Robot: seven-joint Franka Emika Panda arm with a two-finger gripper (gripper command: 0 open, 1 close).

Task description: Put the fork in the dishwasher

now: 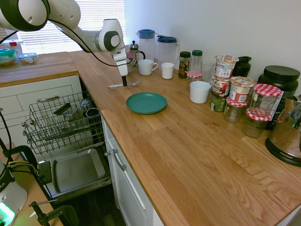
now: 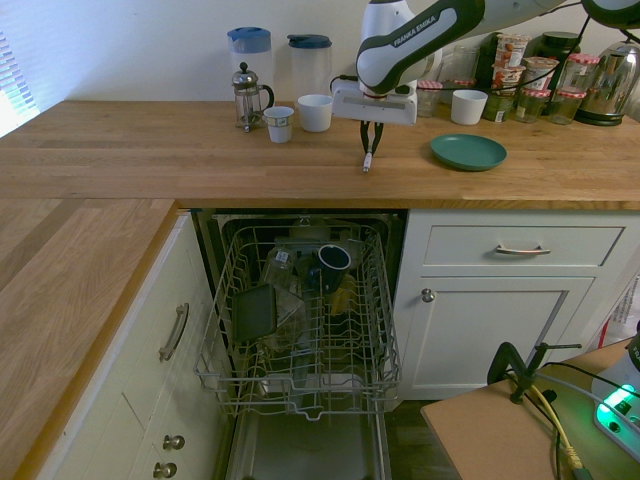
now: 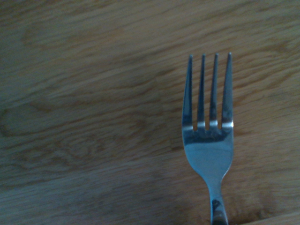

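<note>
The fork (image 1: 115, 85) lies on the wooden counter, a slim silver piece just beyond the teal plate (image 1: 146, 102). My gripper (image 1: 124, 83) points straight down onto its middle, fingers shut on the fork. In the second exterior view the gripper (image 2: 369, 150) stands over the fork (image 2: 366, 163) near the counter's front edge. The wrist view shows the fork's tines and neck (image 3: 208, 136) against the wood. The dishwasher (image 1: 75, 172) is open below the counter, its wire rack (image 2: 300, 310) pulled out with dishes in it.
Two pitchers, a French press (image 2: 250, 97) and white mugs (image 1: 147, 67) stand behind the gripper. Jars and cans (image 1: 235, 94) crowd the counter's back right, next to a kettle (image 1: 287, 136). White drawers (image 2: 520, 250) flank the dishwasher.
</note>
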